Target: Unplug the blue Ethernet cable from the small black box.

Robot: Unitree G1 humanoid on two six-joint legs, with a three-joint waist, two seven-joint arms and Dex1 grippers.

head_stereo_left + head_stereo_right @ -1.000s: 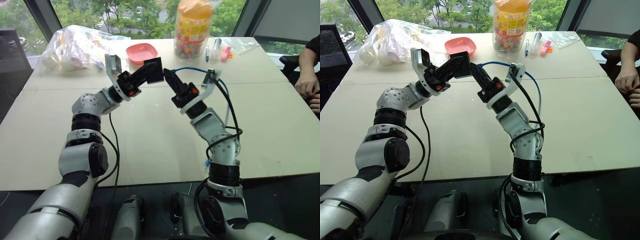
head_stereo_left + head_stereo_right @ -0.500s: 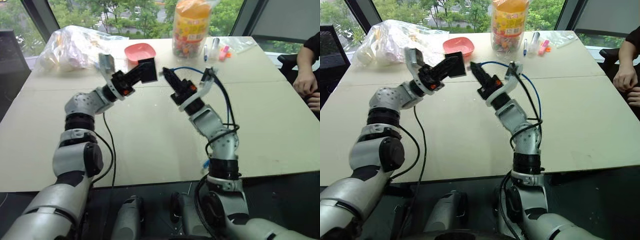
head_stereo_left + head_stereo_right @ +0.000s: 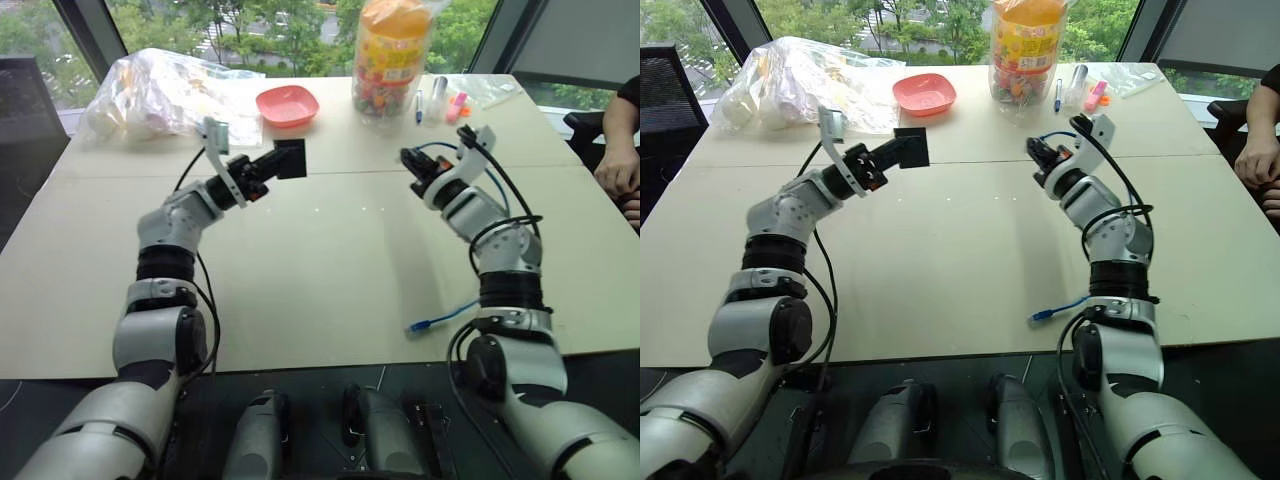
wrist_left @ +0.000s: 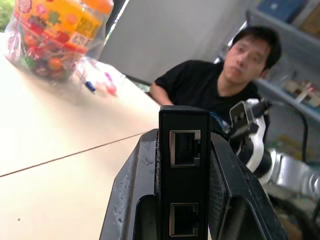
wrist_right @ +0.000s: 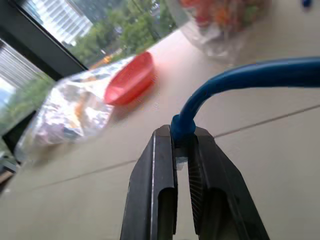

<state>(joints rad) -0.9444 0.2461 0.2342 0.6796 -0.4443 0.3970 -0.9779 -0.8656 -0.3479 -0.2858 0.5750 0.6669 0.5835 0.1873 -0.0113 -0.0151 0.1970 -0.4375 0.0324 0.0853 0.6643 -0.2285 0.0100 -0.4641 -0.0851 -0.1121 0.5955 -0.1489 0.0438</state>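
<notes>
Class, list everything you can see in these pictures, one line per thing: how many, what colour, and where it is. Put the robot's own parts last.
Box: 1, black, held above the table, two empty ports facing out.
Cable: 1, blue, one end in the right gripper, other plug lying near the table's near edge.
Bowl: 1, red, far side of the table.
Jar: 1, clear with orange lid and colourful contents, far side, right of the bowl.
Bag: 1, clear plastic, far left corner.
Pens: a few, blue and pink among them, right of the jar.
Table: 1, beige.
Person: 1, black shirt, seated at the table's right.
Left gripper: black, shut on the box.
Right gripper: black, shut on the cable.
</notes>
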